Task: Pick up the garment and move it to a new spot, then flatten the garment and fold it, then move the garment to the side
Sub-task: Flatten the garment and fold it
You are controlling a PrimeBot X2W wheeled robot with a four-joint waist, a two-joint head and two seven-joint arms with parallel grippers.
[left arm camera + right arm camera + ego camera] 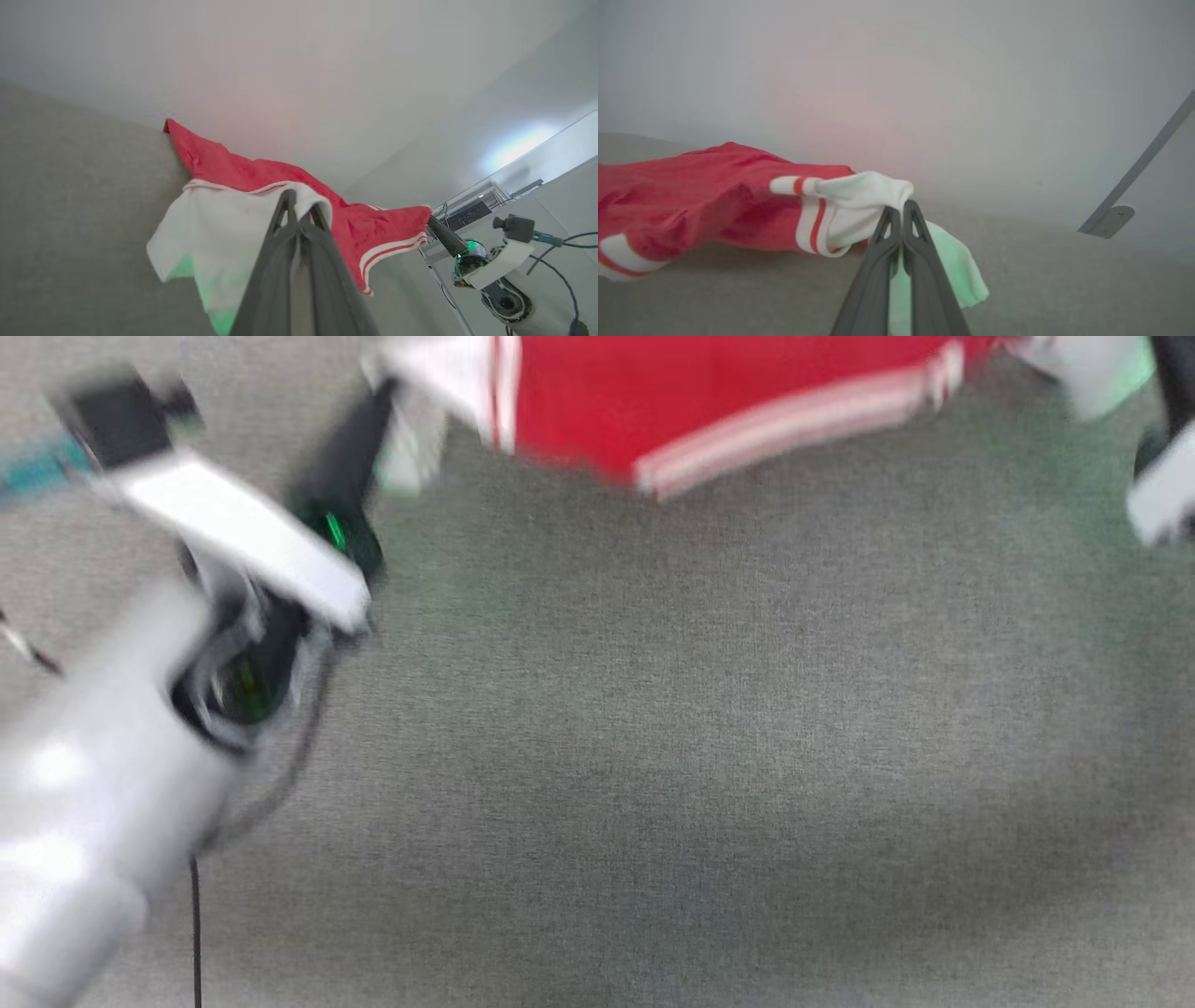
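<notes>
In the left wrist view, the left tool (290,198) has its two dark fingers pressed together, clamped on a white sleeve end of the garment (233,172). The red body runs from there across to the right tool (432,223), which pinches the far end, so the cloth hangs stretched between the two. One red corner reaches up along the edge of the grey table (70,210), and a green glow tints the lower part of the white sleeve. In the right wrist view, the right tool's fingers are likewise closed tight on the other white sleeve end, just past its red-and-white striped trim. The red body trails off to the left, low over the grey table, and a grey bracket (1111,219) stands well apart at the right. The head view is badly blurred: the garment lies along the top edge, the pale left forearm (84,803) comes in from the lower left, and its dark finger seems to meet the white sleeve.
</notes>
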